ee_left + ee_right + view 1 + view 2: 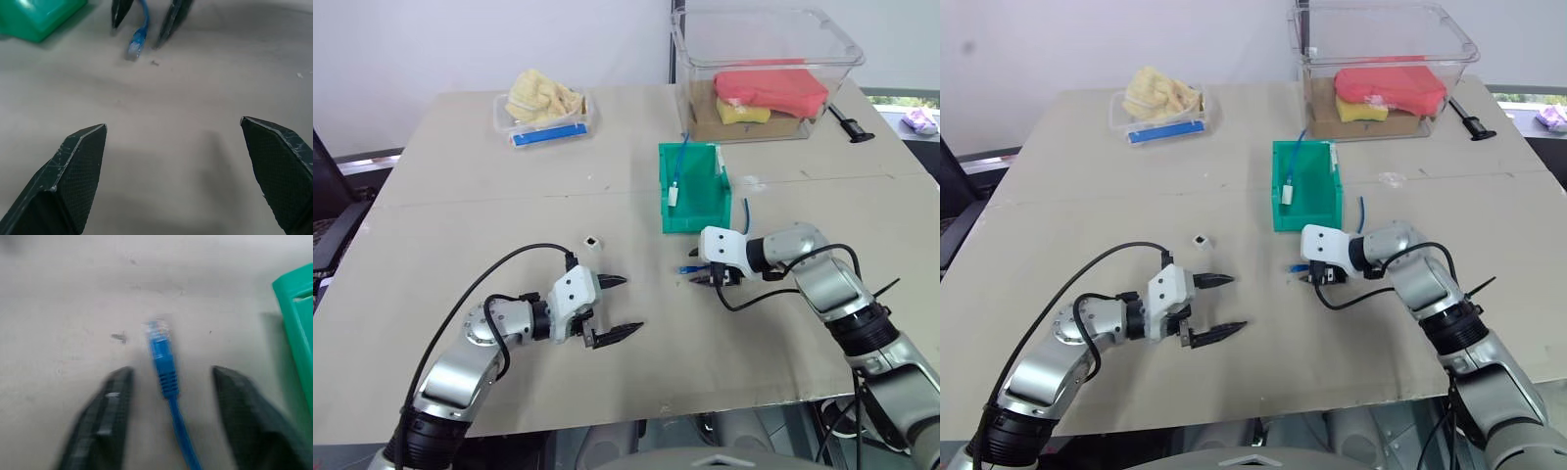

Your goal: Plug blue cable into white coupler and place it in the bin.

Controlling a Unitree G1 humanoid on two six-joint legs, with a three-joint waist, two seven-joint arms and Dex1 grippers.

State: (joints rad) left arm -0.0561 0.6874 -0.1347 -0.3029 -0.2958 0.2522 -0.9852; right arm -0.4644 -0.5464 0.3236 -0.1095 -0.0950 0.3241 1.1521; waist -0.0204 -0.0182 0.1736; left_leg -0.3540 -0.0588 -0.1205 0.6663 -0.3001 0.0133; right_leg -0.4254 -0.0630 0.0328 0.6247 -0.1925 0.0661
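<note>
The blue cable's plug end (160, 350) lies on the table in front of the green bin (690, 211). My right gripper (171, 373) is open, one finger on each side of that cable, apart from it. A further stretch of the blue cable (745, 211) rises behind the right arm. The white coupler (593, 241), a tiny cube with a dark socket, sits alone on the table, a little beyond my left gripper (628, 305). The left gripper is wide open and empty, pointing toward the plug (136, 41) and the right gripper's fingers (117, 12).
Inside the bin lie an oblong white piece (674, 194) and another thin blue cable. A large clear tub (764, 59) with red and yellow items stands at the back right. A small clear tray (545, 108) is at the back left. A black tool (852, 125) lies far right.
</note>
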